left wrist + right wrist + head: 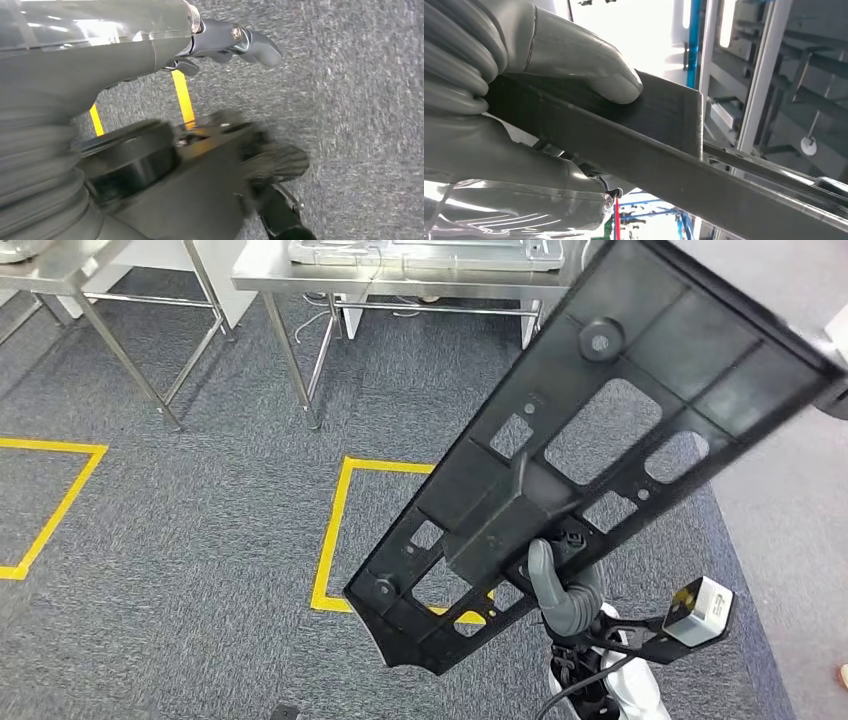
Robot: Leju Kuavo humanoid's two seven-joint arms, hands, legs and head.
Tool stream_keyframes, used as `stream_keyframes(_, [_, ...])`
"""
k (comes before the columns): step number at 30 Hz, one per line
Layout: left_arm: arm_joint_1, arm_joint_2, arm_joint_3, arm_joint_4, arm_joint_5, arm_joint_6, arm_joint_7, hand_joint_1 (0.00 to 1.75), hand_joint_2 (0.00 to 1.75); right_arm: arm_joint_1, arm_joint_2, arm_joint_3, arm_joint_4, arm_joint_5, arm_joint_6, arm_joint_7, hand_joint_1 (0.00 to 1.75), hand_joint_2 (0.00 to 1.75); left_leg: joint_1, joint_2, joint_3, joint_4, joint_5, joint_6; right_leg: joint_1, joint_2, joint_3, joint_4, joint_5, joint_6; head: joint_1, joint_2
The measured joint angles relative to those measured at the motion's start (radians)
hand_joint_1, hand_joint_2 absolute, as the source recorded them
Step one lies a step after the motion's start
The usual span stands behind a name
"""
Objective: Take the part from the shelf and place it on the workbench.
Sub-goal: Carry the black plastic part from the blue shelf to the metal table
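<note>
Though tilted, part (pixel 600 430) in rt hand (pixel 549 65)

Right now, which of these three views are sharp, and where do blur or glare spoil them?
Head view: sharp; the black part and carpet read clearly. Left wrist view: motion blur smears the dark shapes below the left hand, with glare on the clear arm cover. Right wrist view: bright backlight washes out the background behind the right hand; the part's near edge is soft.

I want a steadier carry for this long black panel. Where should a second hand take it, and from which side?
A judgement: the right hand grips the black panel near the middle of a long edge, so it cantilevers both ways. Take the long edge by the large central cutout, coming from the robot's left, fingers hooked through the opening.
</note>
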Motion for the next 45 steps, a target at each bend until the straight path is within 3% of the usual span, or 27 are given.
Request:
stream_keyframes(2, [0.006, 0.0, 0.0, 0.0, -0.001, 0.0, 0.0, 0.0, 1.75, 0.003, 0.0, 0.0, 0.001, -0.001, -0.001, -0.001, 1.75, 1.75, -0.002, 0.0, -0.069, 0.018, -0.099, 0.001, 0.0, 0.008, 0.04, -0.002, -0.03, -0.001, 0.0, 0.0])
stream_keyframes(3, [0.007, 0.0, 0.0, 0.0, -0.002, 0.0, 0.0, 0.0, 1.75, 0.006, 0.0, 0.0, 0.001, -0.001, -0.002, -0.002, 1.75, 1.75, -0.004, 0.0, -0.089, -0.006, -0.124, 0.003, 0.001, 0.011, 0.061, -0.002, -0.046, -0.001, 0.0, 0.0])
stream_keyframes(4, [0.008, 0.001, 0.0, 0.0, -0.003, 0.0, 0.0, 0.0, 1.75, 0.008, 0.0, 0.0, 0.001, -0.001, -0.004, -0.003, 1.75, 1.75, -0.008, 0.0, -0.1, -0.048, -0.112, 0.008, 0.001, 0.012, 0.082, -0.002, -0.061, 0.0, 0.0, 0.0])
stream_keyframes(5, [0.009, 0.002, 0.0, 0.0, -0.004, 0.0, 0.0, 0.0, 1.75, 0.011, 0.0, 0.0, 0.001, -0.001, -0.005, -0.004, 1.75, 1.75, -0.012, 0.0, -0.105, -0.105, -0.054, 0.016, 0.001, 0.013, 0.099, -0.003, -0.076, 0.001, 0.0, 0.0])
stream_keyframes(7, [0.012, 0.007, 0.0, 0.002, -0.006, 0.0, 0.001, 0.0, 1.75, 0.017, 0.0, 0.0, 0.002, 0.001, -0.007, -0.004, 1.75, 1.75, -0.025, -0.005, -0.108, -0.21, 0.114, 0.034, 0.002, 0.017, 0.123, -0.001, -0.1, 0.008, 0.0, 0.0])
stream_keyframes(8, [0.014, 0.009, 0.0, 0.003, -0.007, 0.0, 0.001, 0.0, 1.75, 0.02, 0.0, 0.0, 0.002, 0.003, -0.008, -0.003, 1.75, 1.75, -0.028, -0.008, -0.107, -0.239, 0.175, 0.04, 0.002, 0.02, 0.128, -0.001, -0.11, 0.014, 0.0, 0.0])
stream_keyframes(9, [0.013, 0.01, 0.0, 0.004, -0.007, 0.0, 0.001, 0.0, 1.75, 0.022, 0.001, 0.0, 0.0, 0.004, -0.009, -0.003, 1.75, 1.75, -0.031, -0.011, -0.107, -0.251, 0.203, 0.043, 0.002, 0.023, 0.132, -0.003, -0.117, 0.02, 0.0, 0.0])
stream_keyframes(11, [0.008, 0.008, 0.0, 0.004, -0.008, -0.001, 0.001, 0.0, 1.75, 0.022, 0.001, 0.0, -0.007, 0.005, -0.009, -0.002, 1.75, 1.75, -0.026, -0.012, -0.096, -0.26, 0.203, 0.047, 0.002, 0.022, 0.137, -0.006, -0.13, 0.033, 0.0, 0.0])
stream_keyframes(13, [0.002, 0.007, 0.0, 0.004, -0.008, -0.002, 0.001, 0.0, 1.75, 0.019, 0.001, 0.0, -0.012, 0.005, -0.009, -0.003, 1.75, 1.75, -0.02, -0.011, -0.079, -0.274, 0.195, 0.054, 0.001, 0.013, 0.118, 0.04, -0.156, 0.045, 0.0, 0.0])
stream_keyframes(16, [0.001, 0.005, 0.0, 0.004, -0.007, -0.002, 0.001, 0.0, 1.75, 0.019, 0.001, -0.001, -0.013, 0.005, -0.008, -0.004, 1.75, 1.75, -0.018, -0.01, -0.054, -0.279, 0.173, 0.059, -0.009, 0.007, -0.002, 0.23, -0.215, 0.057, 0.0, 0.0])
stream_keyframes(17, [0.001, 0.005, 0.0, 0.004, -0.006, -0.002, 0.001, 0.0, 1.75, 0.02, 0.001, -0.001, -0.013, 0.005, -0.008, -0.004, 1.75, 1.75, -0.018, -0.011, -0.044, -0.279, 0.164, 0.059, -0.012, 0.006, -0.038, 0.269, -0.21, 0.06, 0.0, 0.0])
stream_keyframes(18, [0.002, 0.004, 0.0, 0.004, -0.006, -0.002, 0.001, 0.0, 1.75, 0.021, 0.001, -0.001, -0.012, 0.005, -0.008, -0.004, 1.75, 1.75, -0.017, -0.011, -0.032, -0.279, 0.154, 0.058, -0.015, 0.005, -0.056, 0.27, -0.184, 0.063, 0.0, 0.0])
stream_keyframes(19, [0.003, 0.004, 0.0, 0.004, -0.006, -0.002, 0.001, 0.0, 1.75, 0.02, 0.001, -0.001, -0.012, 0.005, -0.007, -0.004, 1.75, 1.75, -0.015, -0.012, -0.018, -0.279, 0.144, 0.055, -0.017, 0.004, -0.053, 0.231, -0.137, 0.066, 0.0, 0.0])
stream_keyframes(21, [0.002, 0.004, 0.0, 0.004, -0.006, -0.002, 0.001, 0.0, 1.75, 0.019, 0.001, -0.001, -0.012, 0.005, -0.006, -0.003, 1.75, 1.75, -0.014, -0.013, 0.009, -0.278, 0.122, 0.047, -0.02, -0.001, -0.018, 0.104, -0.04, 0.07, 0.0, 0.0])
stream_keyframes(23, [-0.001, 0.004, 0.0, 0.004, -0.006, -0.002, 0.002, 0.0, 1.75, 0.017, 0.001, -0.001, -0.012, 0.005, -0.006, -0.002, 1.75, 1.75, -0.015, -0.014, 0.02, -0.276, 0.106, 0.034, -0.015, -0.005, 0.011, 0.025, -0.016, 0.061, 0.0, 0.0])
stream_keyframes(26, [-0.004, 0.003, 0.0, 0.004, -0.006, -0.003, 0.004, 0.0, 1.75, 0.012, 0.001, -0.001, -0.012, 0.006, -0.005, 0.001, 1.75, 1.75, -0.013, -0.009, 0.024, -0.277, 0.093, 0.017, -0.01, -0.001, 0.021, 0.011, -0.037, 0.035, 0.0, 0.0])
stream_keyframes(28, [-0.007, 0.003, 0.0, 0.004, -0.007, -0.003, 0.007, 0.0, 1.75, 0.007, 0.001, -0.001, -0.013, 0.005, -0.005, 0.002, 1.75, 1.75, -0.011, -0.008, 0.01, -0.237, 0.07, 0.008, -0.011, 0.0, 0.037, 0.003, -0.044, 0.02, 0.0, 0.0])
stream_keyframes(31, [-0.006, 0.003, 0.0, 0.004, -0.008, -0.003, 0.009, 0.0, 1.75, 0.0, 0.001, -0.002, -0.012, 0.005, -0.005, 0.002, 1.75, 1.75, -0.01, -0.007, -0.106, -0.035, 0.006, 0.002, -0.005, -0.002, 0.061, 0.0, -0.062, 0.005, 0.0, 0.0])
stream_keyframes(32, [-0.004, 0.003, 0.0, 0.004, -0.009, -0.003, 0.01, 0.0, 1.75, 0.0, 0.001, -0.001, -0.012, 0.004, -0.005, 0.002, 1.75, 1.75, -0.01, -0.007, -0.144, 0.017, 0.003, 0.003, -0.002, -0.001, 0.069, 0.0, -0.068, 0.003, 0.0, 0.0])
stream_keyframes(33, [-0.003, 0.003, 0.0, 0.004, -0.009, -0.003, 0.01, 0.0, 1.75, 0.001, 0.001, -0.001, -0.012, 0.003, -0.006, 0.002, 1.75, 1.75, -0.011, -0.007, -0.165, 0.03, 0.02, 0.006, 0.001, 0.0, 0.077, 0.0, -0.075, 0.002, 0.0, 0.0])
stream_keyframes(34, [-0.002, 0.003, 0.0, 0.004, -0.009, -0.003, 0.01, 0.0, 1.75, 0.001, 0.001, -0.001, -0.012, 0.003, -0.006, 0.002, 1.75, 1.75, -0.013, -0.007, -0.164, 0.001, 0.057, 0.012, 0.004, 0.002, 0.088, -0.001, -0.083, 0.001, 0.0, 0.0])
stream_keyframes(36, [-0.003, 0.004, 0.0, 0.004, -0.009, -0.003, 0.011, 0.0, 1.75, 0.001, 0.001, -0.001, -0.012, 0.002, -0.009, 0.002, 1.75, 1.75, -0.021, -0.007, -0.122, -0.126, 0.143, 0.035, 0.009, 0.004, 0.11, -0.002, -0.1, 0.002, 0.0, 0.0])
stream_keyframes(37, [-0.004, 0.005, 0.0, 0.004, -0.009, -0.003, 0.011, 0.0, 1.75, 0.001, 0.001, -0.002, -0.012, 0.002, -0.01, 0.001, 1.75, 1.75, -0.026, -0.007, -0.098, -0.186, 0.168, 0.045, 0.011, 0.005, 0.118, -0.003, -0.107, 0.005, 0.0, 0.0])
stream_keyframes(40, [-0.004, 0.006, 0.0, 0.005, -0.01, -0.004, 0.012, 0.0, 1.75, 0.003, 0.001, -0.002, -0.012, 0.002, -0.013, 0.0, 1.75, 1.75, -0.036, -0.007, -0.064, -0.255, 0.163, 0.058, 0.008, 0.005, 0.127, -0.006, -0.114, 0.021, 0.0, 0.0])
stream_keyframes(42, [-0.004, 0.005, 0.0, 0.005, -0.011, -0.005, 0.012, 0.0, 1.75, 0.005, 0.001, -0.002, -0.013, 0.003, -0.015, -0.001, 1.75, 1.75, -0.032, -0.008, -0.044, -0.277, 0.159, 0.064, 0.007, 0.002, 0.13, 0.003, -0.115, 0.032, 0.0, 0.0])
stream_keyframes(43, [-0.005, 0.005, 0.0, 0.005, -0.011, -0.006, 0.012, 0.0, 1.75, 0.005, 0.001, -0.002, -0.014, 0.003, -0.016, -0.001, 1.75, 1.75, -0.029, -0.009, -0.03, -0.288, 0.157, 0.068, 0.006, 0.001, 0.12, 0.028, -0.122, 0.038, 0.0, 0.0])
stream_keyframes(45, [-0.007, 0.004, 0.0, 0.005, -0.011, -0.007, 0.011, 0.0, 1.75, 0.005, 0.001, -0.003, -0.015, 0.003, -0.018, -0.002, 1.75, 1.75, -0.026, -0.01, -0.009, -0.3, 0.151, 0.071, 0.001, 0.001, 0.064, 0.123, -0.154, 0.048, 0.0, 0.0])
